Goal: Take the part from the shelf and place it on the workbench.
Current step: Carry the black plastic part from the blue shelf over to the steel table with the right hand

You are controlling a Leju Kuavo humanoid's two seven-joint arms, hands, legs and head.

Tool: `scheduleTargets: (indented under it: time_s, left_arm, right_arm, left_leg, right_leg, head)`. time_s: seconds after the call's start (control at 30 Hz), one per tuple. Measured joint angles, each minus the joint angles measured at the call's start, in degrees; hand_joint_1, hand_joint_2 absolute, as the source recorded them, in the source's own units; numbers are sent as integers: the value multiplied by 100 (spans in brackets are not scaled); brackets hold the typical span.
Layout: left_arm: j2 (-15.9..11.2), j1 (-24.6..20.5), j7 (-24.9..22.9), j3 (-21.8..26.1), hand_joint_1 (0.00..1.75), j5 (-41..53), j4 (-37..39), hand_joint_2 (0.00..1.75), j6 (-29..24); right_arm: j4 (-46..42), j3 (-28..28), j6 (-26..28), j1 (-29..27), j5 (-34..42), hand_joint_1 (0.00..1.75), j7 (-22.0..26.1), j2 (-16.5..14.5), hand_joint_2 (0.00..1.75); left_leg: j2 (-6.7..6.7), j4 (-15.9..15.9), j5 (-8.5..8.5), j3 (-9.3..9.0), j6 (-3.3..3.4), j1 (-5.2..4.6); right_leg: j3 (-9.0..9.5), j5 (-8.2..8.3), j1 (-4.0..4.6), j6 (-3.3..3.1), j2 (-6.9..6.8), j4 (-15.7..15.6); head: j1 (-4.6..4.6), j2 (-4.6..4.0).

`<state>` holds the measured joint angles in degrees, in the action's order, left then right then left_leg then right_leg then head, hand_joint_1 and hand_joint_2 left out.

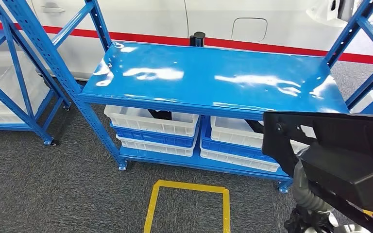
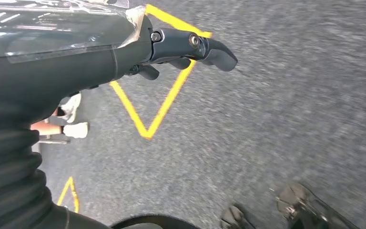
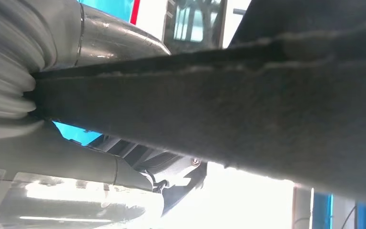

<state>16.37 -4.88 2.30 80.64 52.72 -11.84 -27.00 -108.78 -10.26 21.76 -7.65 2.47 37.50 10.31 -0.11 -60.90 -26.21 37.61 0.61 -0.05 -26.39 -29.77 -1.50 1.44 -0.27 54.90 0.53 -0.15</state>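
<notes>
Holding the black part [image 1: 340, 145] tight in our right hand [image 3: 171, 179], we must put it on the blue tabletop [image 1: 213, 77].

High head view down onto blue workbench [image 1: 213, 80]; wrist views close, left floorward.

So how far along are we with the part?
Pickup looks done: the right hand holds the black part, carried low in front of the blue workbench. The left hand hangs over the carpet, holding nothing. Left: set the part on the bench top.
</notes>
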Motion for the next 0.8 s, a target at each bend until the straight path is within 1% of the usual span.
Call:
scheduleTargets:
  time_s: [0.03, 0.07, 0.1, 0.13, 0.17, 0.2, 0.23, 0.27, 0.3, 0.33, 0.37, 0.4, 0.43, 0.47, 0.5, 0.53, 0.57, 0.6, 0.63, 0.67, 0.7, 0.73, 0.77, 0.8]
  left_arm:
    - [-1, 2, -33, -1, 0, 14, 7, 175, -38]
    - [-2, 3, -84, -3, 0, 39, 16, 175, -85]
    - [-3, 2, -150, -7, 0, 76, 25, 175, -142]
    - [-3, 1, -232, -13, 0, 121, 39, 175, -205]
    - [-4, 0, -308, -23, 0, 160, 52, 175, -263]
    - [-4, -1, -370, -40, 0, 195, 64, 175, -305]
    - [-4, -3, -404, -60, 0, 217, 74, 175, -330]
    - [-5, -3, -395, -77, 0, 213, 79, 175, -327]
    - [-8, -2, -352, -90, 0, 193, 80, 175, -300]
    - [-12, 0, -277, -94, 0, 150, 80, 175, -248]
    - [-18, 3, -182, -93, 0, 96, 80, 175, -176]
    - [-24, 7, -88, -91, 0, 47, 80, 175, -96]
    - [-28, 8, -1, -90, 0, 4, 80, 175, -18]
    - [-33, 9, 70, -89, 0, -27, 80, 175, 48]
    - [-35, 9, 120, -88, 0, -48, 80, 175, 94]
    - [-40, 9, 155, -88, 0, -60, 80, 175, 123]
    - [-44, 9, 176, -88, 0, -65, 80, 175, 143]
    - [-46, 10, 196, -88, 0, -69, 80, 175, 161]
    - [-49, 11, 228, -88, 0, -77, 80, 175, 189]
    - [-50, 12, 275, -87, 0, -91, 80, 175, 233]
    - [-52, 13, 330, -87, 0, -104, 80, 175, 287]
    - [-54, 14, 385, -86, 0, -115, 80, 175, 351]
    - [-57, 15, 431, -86, 0, -121, 80, 175, 417]
    - [-64, 16, 466, -86, 0, -121, 80, 175, 475]
  right_arm:
    - [0, -69, 1, 44, -21, 175, -10, -28, 175]
    - [1, -144, 2, 100, -39, 175, -22, -58, 175]
    - [4, -226, 4, 179, -56, 175, -38, -91, 175]
    - [10, -318, 9, 275, -71, 175, -63, -127, 175]
    - [17, -406, 17, 379, -83, 175, -94, -161, 175]
    - [25, -490, 34, 478, -91, 175, -130, -192, 175]
    - [30, -567, 65, 558, -94, 175, -170, -218, 175]
    - [33, -625, 113, 629, -84, 175, -205, -232, 175]
    - [34, -677, 177, 700, -67, 175, -241, -238, 175]
    - [34, -716, 253, 769, -48, 175, -268, -238, 175]
    - [33, -742, 333, 826, -30, 175, -286, -233, 175]
    - [31, -762, 410, 859, -25, 175, -298, -227, 175]
    - [25, -773, 479, 860, -32, 175, -299, -224, 175]
    - [16, -780, 535, 844, -45, 175, -301, -222, 175]
    - [5, -783, 575, 830, -60, 175, -300, -220, 175]
    - [-5, -786, 603, 818, -72, 175, -299, -219, 175]
    - [-12, -787, 622, 811, -81, 175, -299, -218, 175]
    - [-14, -788, 639, 798, -93, 175, -299, -217, 175]
    - [-17, -789, 660, 776, -117, 175, -299, -217, 175]
    - [-32, -787, 686, 742, -157, 175, -299, -218, 175]
    - [-61, -782, 713, 703, -209, 175, -301, -220, 175]
    - [-106, -773, 742, 663, -266, 175, -303, -225, 175]
    - [-163, -761, 765, 623, -322, 175, -311, -230, 175]
    - [-224, -743, 782, 578, -371, 175, -322, -236, 175]
  left_leg:
    - [-3, -330, -293, 105, -25, 11]
    - [-3, -725, -559, 212, -45, 17]
    - [-2, -1060, -708, 280, -58, 24]
    - [-2, -1232, -719, 270, -65, 30]
    - [-2, -1207, -627, 160, -67, 37]
    - [-2, -946, -474, -68, -64, 47]
    - [-3, -558, -368, -348, -59, 57]
    - [-9, -174, -309, -607, -49, 59]
    - [-16, 120, -296, -786, -36, 55]
    - [-23, 267, -320, -856, -15, 38]
    - [-28, 309, -309, -853, 21, 16]
    - [-24, 330, -277, -818, 72, 8]
    - [-15, 348, -234, -780, 139, 1]
    - [-4, 367, -183, -734, 210, 2]
    - [10, 382, -132, -678, 271, 4]
    - [22, 380, -83, -619, 314, -3]
    - [34, 378, -36, -555, 340, -13]
    - [44, 376, 11, -491, 349, -25]
    - [49, 374, 57, -431, 351, -34]
    - [50, 373, 100, -376, 347, -41]
    - [46, 371, 138, -332, 338, -43]
    - [42, 370, 171, -300, 323, -43]
    - [39, 367, 204, -269, 299, -51]
    - [38, 367, 240, -251, 269, -59]
  right_leg:
    - [-59, 51, 4, -31, -10, 2]
    - [-123, 103, 13, -55, -15, 5]
    - [-181, 154, 21, -61, -18, 13]
    - [-244, 202, 26, -55, -17, 28]
    - [-309, 246, 27, -43, -14, 52]
    - [-371, 279, 24, -27, -10, 87]
    - [-434, 303, 24, -8, -8, 128]
    - [-489, 322, 34, 16, -10, 166]
    - [-532, 345, 46, 51, -17, 196]
    - [-564, 373, 57, 93, -25, 209]
    - [-589, 409, 65, 145, -32, 209]
    - [-609, 438, 70, 194, -37, 210]
    - [-657, 413, 64, 220, -34, 241]
    - [-729, 317, 63, 217, -30, 351]
    - [-837, 142, 63, 191, -23, 579]
    - [-972, -85, 55, 157, -14, 919]
    - [-1100, -302, 57, 137, -9, 1326]
    - [-1186, -452, 57, 143, -6, 1673]
    - [-1186, -509, 57, 173, -4, 1847]
    - [-1066, -470, 57, 218, -4, 1776]
    - [-830, -357, 57, 264, -4, 1457]
    - [-529, -231, 58, 296, -4, 995]
    - [-242, -140, 74, 295, -3, 530]
    - [-47, -84, 94, 270, -1, 204]
  head:
    - [9, 0]
    - [13, 0]
    - [13, 0]
    - [15, 0]
    - [15, 0]
    - [17, 0]
    - [19, 0]
    - [15, 0]
    - [12, 0]
    - [10, 0]
    - [6, 0]
    - [5, 0]
    - [4, 0]
    - [-9, 0]
    - [-21, 0]
    - [-33, 0]
    - [-47, 0]
    - [-47, 0]
    - [-47, 0]
    - [-47, 0]
    - [-47, 0]
    - [-49, 0]
    - [-47, 0]
    - [-44, 0]
